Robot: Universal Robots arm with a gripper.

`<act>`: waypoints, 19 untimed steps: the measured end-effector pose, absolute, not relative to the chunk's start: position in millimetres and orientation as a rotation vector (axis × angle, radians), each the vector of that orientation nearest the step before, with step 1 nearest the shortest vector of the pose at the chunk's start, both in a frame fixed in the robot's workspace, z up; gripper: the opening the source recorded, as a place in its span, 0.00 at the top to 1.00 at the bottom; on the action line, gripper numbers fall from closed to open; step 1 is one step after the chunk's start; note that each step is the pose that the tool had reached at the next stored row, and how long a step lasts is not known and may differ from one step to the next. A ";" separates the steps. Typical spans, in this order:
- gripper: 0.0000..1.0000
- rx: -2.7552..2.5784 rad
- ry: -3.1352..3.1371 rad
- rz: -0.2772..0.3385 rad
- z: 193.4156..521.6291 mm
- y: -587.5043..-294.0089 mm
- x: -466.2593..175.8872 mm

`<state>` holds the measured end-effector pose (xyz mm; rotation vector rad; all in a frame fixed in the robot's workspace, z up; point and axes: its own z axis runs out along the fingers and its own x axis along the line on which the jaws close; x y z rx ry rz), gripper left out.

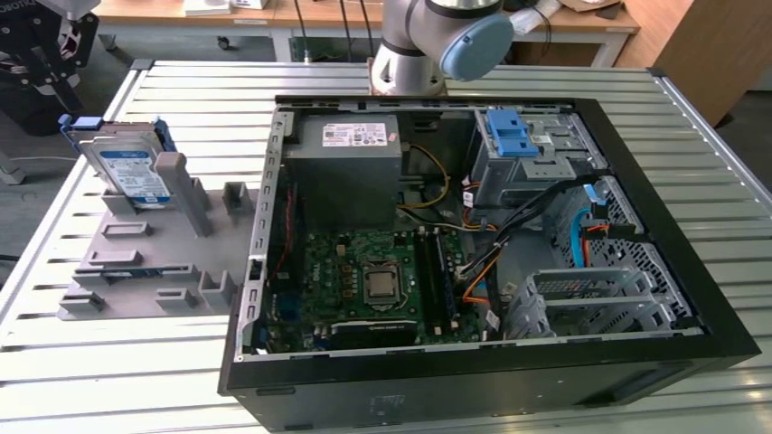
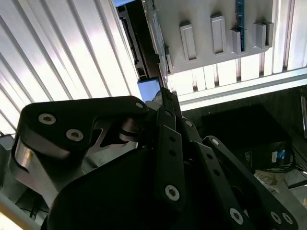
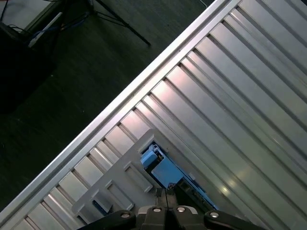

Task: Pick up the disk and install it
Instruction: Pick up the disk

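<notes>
Bright light over a metal workbench

Light is glaring off the slatted metal table (image 1: pixel 217 99), a wooden desk (image 1: pixel 145 11) is standing behind it, and dark floor (image 3: pixel 72 72) is showing past the table's edge.

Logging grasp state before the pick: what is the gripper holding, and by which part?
Nothing: the gripper is shut and empty; the disk stands apart in the grey holder.

Exterior view: the disk (image 1: pixel 130 172) stands in a holder (image 1: pixel 133 271) at nine o'clock from the computer case (image 1: pixel 483 389), arm (image 1: pixel 404 68) at twelve.
</notes>
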<state>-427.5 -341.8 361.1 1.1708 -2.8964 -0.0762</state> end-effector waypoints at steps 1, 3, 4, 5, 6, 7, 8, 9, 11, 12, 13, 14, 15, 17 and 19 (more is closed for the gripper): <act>0.89 1.171 -2.896 -0.076 361.1 -341.8 -427.5; 0.89 1.181 -2.892 -0.076 361.1 -341.8 -427.5; 0.89 1.197 -2.886 -0.076 361.1 -341.8 -427.5; 0.89 1.218 -2.877 -0.076 361.1 -341.8 -427.5; 0.89 1.241 -2.867 -0.076 361.0 -341.8 -427.5; 0.89 1.264 -2.857 -0.076 361.0 -341.8 -427.5; 0.89 1.287 -2.847 -0.076 361.1 -341.8 -427.5; 0.89 1.309 -2.837 -0.076 361.1 -341.8 -427.5; 0.89 1.356 -2.814 -0.076 361.0 -341.8 -427.5; 0.89 1.379 -2.803 -0.076 361.0 -341.8 -427.5; 0.89 1.401 -2.792 -0.076 361.0 -341.8 -427.5; 0.89 1.424 -2.780 -0.076 361.0 -341.8 -427.5; 0.89 1.448 -2.767 -0.076 361.0 -341.8 -427.5; 0.89 1.493 -2.742 -0.077 361.0 -341.8 -427.5; 0.89 1.538 -2.717 -0.077 361.1 -341.8 -427.5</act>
